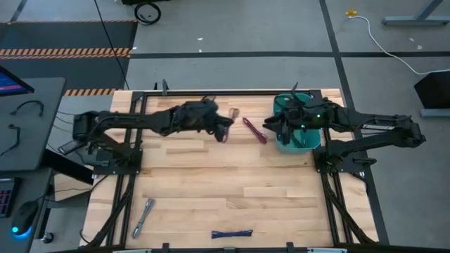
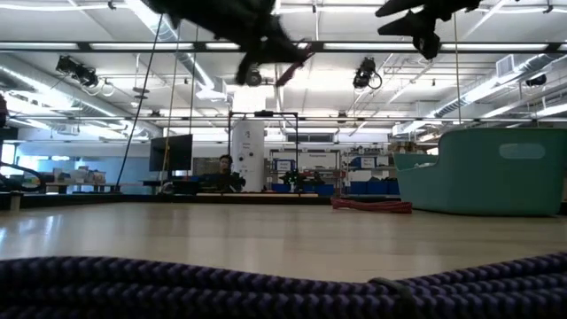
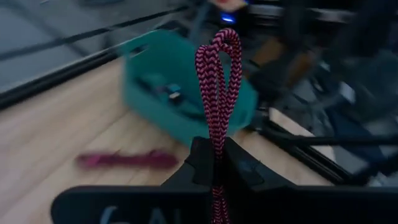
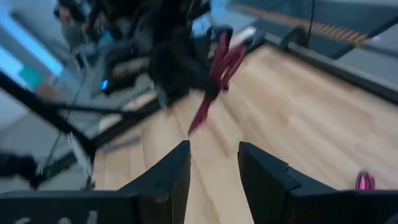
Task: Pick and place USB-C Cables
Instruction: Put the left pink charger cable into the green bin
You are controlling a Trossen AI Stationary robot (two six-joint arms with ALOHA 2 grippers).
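Observation:
My left gripper [image 1: 226,130] hangs above the middle of the table's far half, shut on a black-and-pink braided USB-C cable [image 3: 217,74]. A magenta cable [image 1: 254,130] lies flat on the wood just to its right, next to the teal bin [image 1: 295,140]. My right gripper [image 4: 214,158] is open with nothing between its fingers. It hovers at the bin's left rim [image 1: 271,126], facing the left gripper. A silver-grey cable [image 1: 144,214] and a blue cable [image 1: 232,234] lie near the table's front edge. My left gripper pinches the folded braided cable between its two fingers, partway along the bundle [image 3: 217,134]. The fingers point nearly level toward the table's right. The looped end [image 3: 219,43] sticks out past the fingertips. The other end [image 4: 200,121] hangs below, and the cable is clear of the table.
The teal bin [image 3: 180,93] holds several cables and sits at the far right, under my right arm. In the low view the blue cable [image 2: 266,283] fills the foreground.

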